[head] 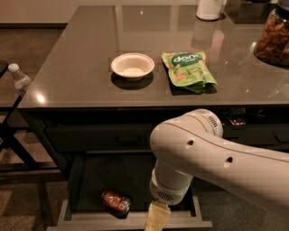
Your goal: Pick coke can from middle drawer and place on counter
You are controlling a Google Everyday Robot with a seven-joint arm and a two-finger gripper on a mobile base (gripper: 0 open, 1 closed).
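Note:
The red coke can (116, 201) lies on its side near the front left of the open middle drawer (86, 185). Above it spreads the dark glossy counter (81, 58). My white arm crosses from the right, and its wrist hangs over the drawer's front rim. Only the pale base of the gripper (156, 219) shows at the bottom edge, just right of the can and apart from it. Its tips run out of view.
A white bowl (132, 66) and a green snack bag (188, 69) sit on the counter. A jar of nuts (274, 38) and a white container (209, 9) stand at the back right. A clear plastic bottle (19, 78) is off the counter's left edge, beside a dark frame.

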